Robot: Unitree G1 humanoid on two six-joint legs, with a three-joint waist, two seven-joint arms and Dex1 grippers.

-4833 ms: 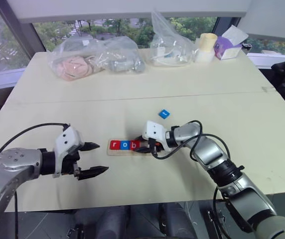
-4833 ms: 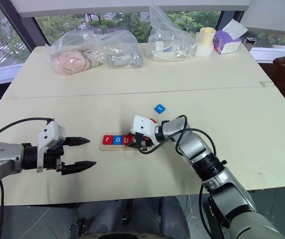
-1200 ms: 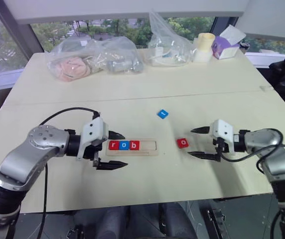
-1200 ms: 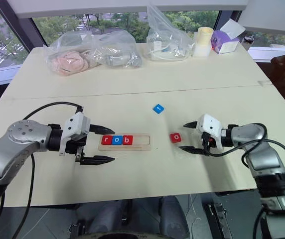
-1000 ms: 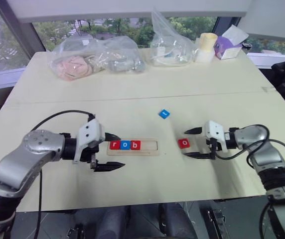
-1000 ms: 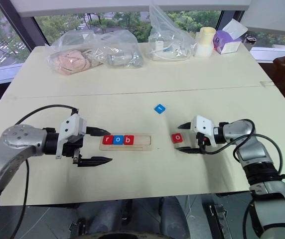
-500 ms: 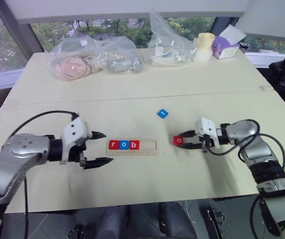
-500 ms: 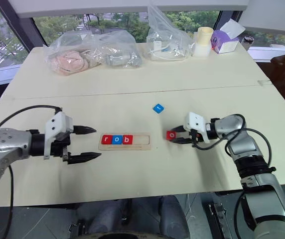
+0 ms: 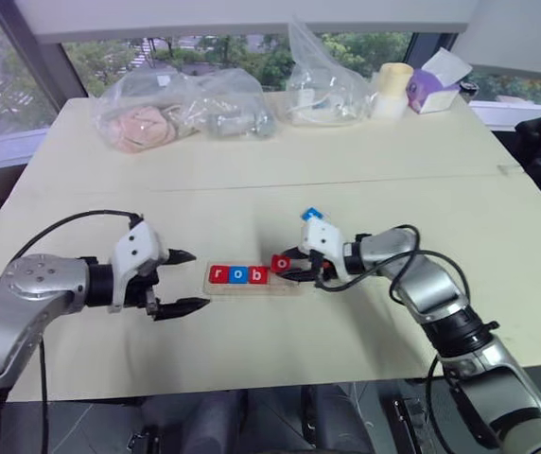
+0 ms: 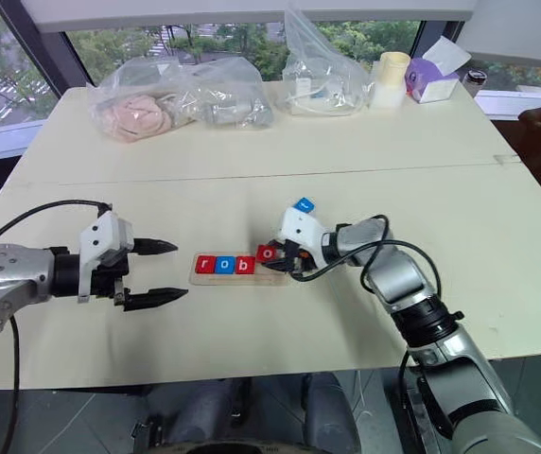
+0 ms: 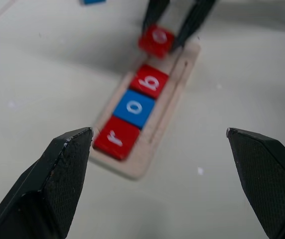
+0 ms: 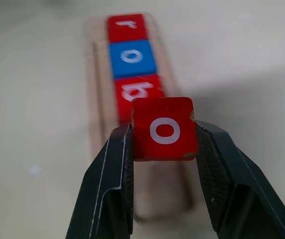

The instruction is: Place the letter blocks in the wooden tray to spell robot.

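Note:
The wooden tray [image 9: 252, 288] lies at the table's front middle with a red r [image 9: 218, 275], a blue o [image 9: 236, 275] and a red b [image 9: 256, 275] in its left part. My right gripper [image 9: 285, 268] is shut on a red o block [image 12: 164, 127], held slightly above the tray's right part, just past the b. A blue letter block [image 10: 304, 204] lies on the table behind the right gripper. My left gripper [image 9: 200, 279] hovers open just left of the tray, holding nothing.
Clear plastic bags [image 9: 143, 118] with goods lie along the far edge, another bag [image 9: 322, 90] beside them. A pale roll [image 9: 391, 90] and a purple box [image 9: 436, 85] stand at the far right. The table's front edge runs well below the tray.
My right gripper shut on the red o block right of the tray, lifted it and carried it left over the tray's right part. The left gripper drew back a little from the tray.

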